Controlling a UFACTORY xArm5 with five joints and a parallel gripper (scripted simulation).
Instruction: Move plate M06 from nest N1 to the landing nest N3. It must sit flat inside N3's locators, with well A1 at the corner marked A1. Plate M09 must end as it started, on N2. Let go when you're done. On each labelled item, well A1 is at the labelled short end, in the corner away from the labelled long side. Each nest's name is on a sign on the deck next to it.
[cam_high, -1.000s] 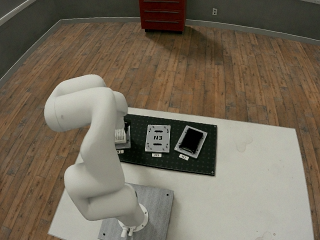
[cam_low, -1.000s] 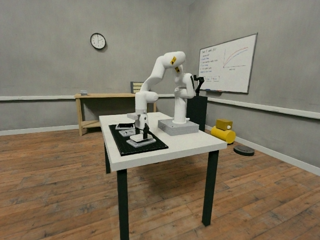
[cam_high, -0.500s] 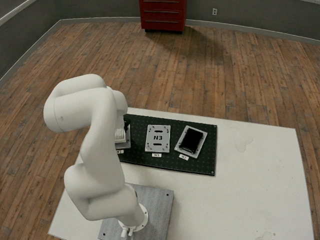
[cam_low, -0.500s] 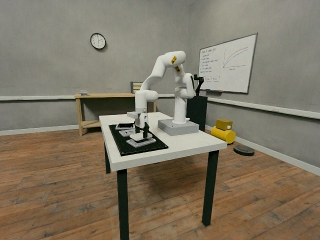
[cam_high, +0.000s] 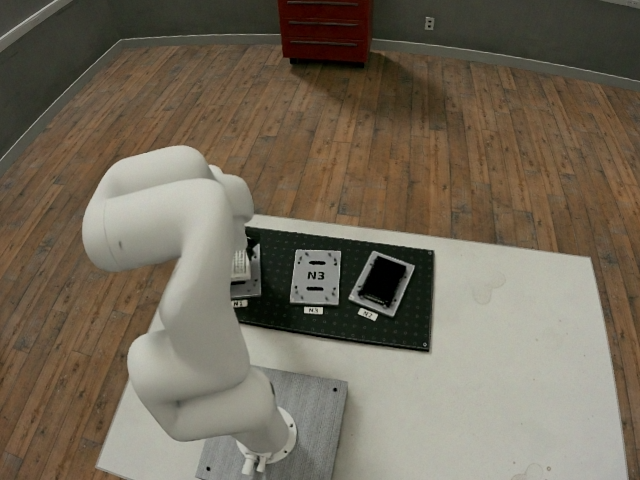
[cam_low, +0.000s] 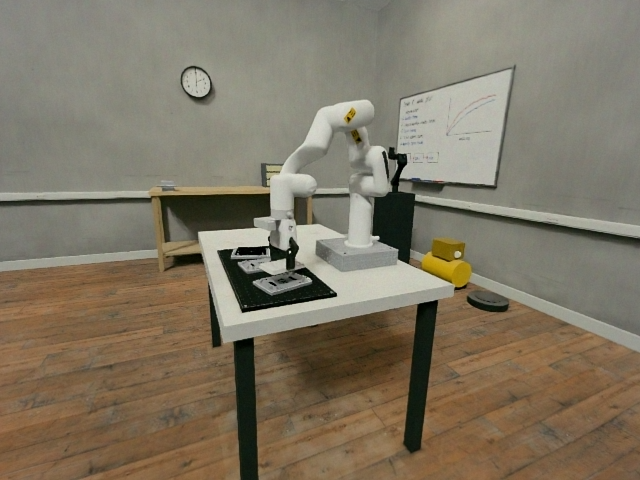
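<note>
The gripper [cam_low: 287, 256] is clamped on plate M06 [cam_low: 279, 267], lifted just above nest N1 [cam_low: 282, 283] beside N3 [cam_high: 315, 277]; a slip or tilt in that wide grip could seat it crooked or bump M09 [cam_high: 383, 281].

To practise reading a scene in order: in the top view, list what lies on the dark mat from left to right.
White plate held in the hand over the left nest → bare grey nest marked N3 → black plate on the tilted right nest.
</note>
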